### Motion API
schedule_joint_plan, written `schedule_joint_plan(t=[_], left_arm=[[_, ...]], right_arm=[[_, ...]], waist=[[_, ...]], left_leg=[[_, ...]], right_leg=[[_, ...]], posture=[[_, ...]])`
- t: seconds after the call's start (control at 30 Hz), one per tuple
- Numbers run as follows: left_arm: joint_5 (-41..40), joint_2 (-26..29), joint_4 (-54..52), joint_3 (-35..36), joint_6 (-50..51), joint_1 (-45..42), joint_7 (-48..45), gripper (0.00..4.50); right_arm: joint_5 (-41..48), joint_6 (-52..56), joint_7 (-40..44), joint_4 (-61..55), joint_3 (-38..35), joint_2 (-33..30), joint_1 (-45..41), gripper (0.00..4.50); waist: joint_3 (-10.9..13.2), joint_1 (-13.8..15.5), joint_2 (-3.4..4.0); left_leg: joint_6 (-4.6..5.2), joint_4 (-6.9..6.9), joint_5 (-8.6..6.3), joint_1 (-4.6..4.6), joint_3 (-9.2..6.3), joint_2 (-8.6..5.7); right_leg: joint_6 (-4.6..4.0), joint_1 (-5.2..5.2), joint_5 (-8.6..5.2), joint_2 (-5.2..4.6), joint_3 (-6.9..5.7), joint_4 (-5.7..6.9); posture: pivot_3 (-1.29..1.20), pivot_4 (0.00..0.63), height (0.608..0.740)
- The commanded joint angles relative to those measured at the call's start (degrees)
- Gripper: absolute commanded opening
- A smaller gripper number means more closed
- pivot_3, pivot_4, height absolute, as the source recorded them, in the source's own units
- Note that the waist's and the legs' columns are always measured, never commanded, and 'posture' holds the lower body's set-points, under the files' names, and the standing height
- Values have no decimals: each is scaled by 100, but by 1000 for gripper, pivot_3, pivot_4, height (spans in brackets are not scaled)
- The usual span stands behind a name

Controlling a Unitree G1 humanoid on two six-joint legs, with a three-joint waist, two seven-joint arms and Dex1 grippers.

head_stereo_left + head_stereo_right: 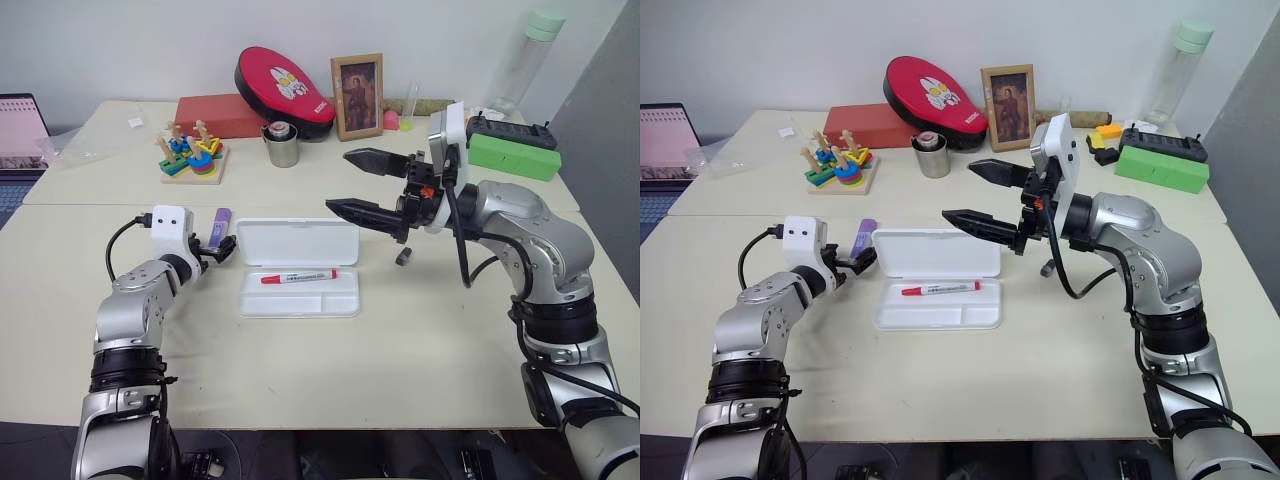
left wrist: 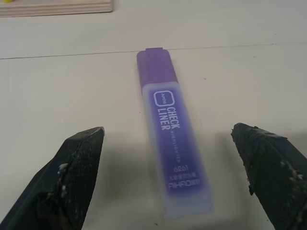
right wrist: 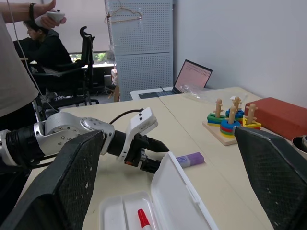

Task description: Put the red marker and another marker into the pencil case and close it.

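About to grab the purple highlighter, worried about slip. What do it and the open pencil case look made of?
The purple highlighter looks like smooth plastic: a frosted, translucent barrel with printed lettering and a solid purple cap. The pencil case appears to be thin moulded white plastic with a slightly glossy finish, rounded corners and a hinged lid. Both surfaces look slick rather than rubbery, though that is only a guess.

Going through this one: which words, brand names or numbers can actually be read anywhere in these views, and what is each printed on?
"CHECK LINER": large white letters along the purple highlighter.
"HIGHLIGHTER": small line beside it, faint.
"6951": near the highlighter's tail end; the small boxed logo is too blurred to read, but the bottom line reads "AIHAO".
Red marker in the pencil case: label print too small to read.
Laptop screen: text unreadable.
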Motion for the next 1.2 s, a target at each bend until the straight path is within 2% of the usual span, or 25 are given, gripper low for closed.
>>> schedule_joint_plan(t=[0.03, 0.23, 0.53, 0.63, 0.8, 1.0, 1.07, 1.2], left_arm=[[161, -80, 205, -161, -158, -191, 84, 4324], [217, -117, 307, -213, -128, -232, 178, 3375], [251, -116, 286, -151, -290, -200, 286, 1647], [235, -104, 280, -104, -312, -195, 318, 1206], [250, -55, 259, -70, -438, -190, 354, 1206], [-46, 62, -298, 268, -1226, -573, 203, 1206], [-430, 436, -1087, 96, -1082, -964, -649, 1206], [-714, 1192, -2210, -691, -906, -1254, -2292, 1206]], right_arm=[[-5, -110, 11, -155, -101, -2, -196, 4500], [25, -120, -51, -154, -159, 33, -239, 4500], [-54, -217, -126, -5, -141, 91, -313, 4500], [-75, -266, -103, 61, -138, 94, -330, 4500], [-91, -349, -65, 147, -156, 84, -331, 4500], [8, -327, 38, 174, -335, -28, -340, 4500], [181, -214, 176, 138, -575, -252, -358, 4500], [481, -54, 504, -58, -936, -765, -176, 4500]], waist=[[0, -1, 0], [0, -5, 0], [0, -6, 0], [0, -7, 0], [0, -7, 0], [0, -2, -1], [6, 17, -10], [15, 72, -29]], left_leg=[[0, 0, 0, 0, 0, 0], [0, 0, 0, 1, 0, 0], [0, 0, 0, 1, 0, 0], [0, 0, 0, 1, 0, 0], [0, 0, 0, 1, 0, 1], [0, 0, 0, 0, 0, 0], [0, 0, 0, -1, 0, 1], [-5, 0, 2, -18, -8, -1]], right_leg=[[0, 0, 0, 0, 0, 0], [0, 0, 0, 0, 1, 2], [0, 0, 0, 0, 0, 1], [0, 0, 0, 0, 0, 2], [0, 0, 0, 0, 1, 1], [0, 0, 0, 0, 0, 1], [0, -1, 0, 0, -1, 1], [-1, -5, 1, -2, -11, -12]], posture=[[0, 150, 740], [0, 150, 740], [0, 150, 740], [0, 150, 740], [0, 150, 740], [0, 150, 740], [0, 150, 740], [0, 150, 740]])
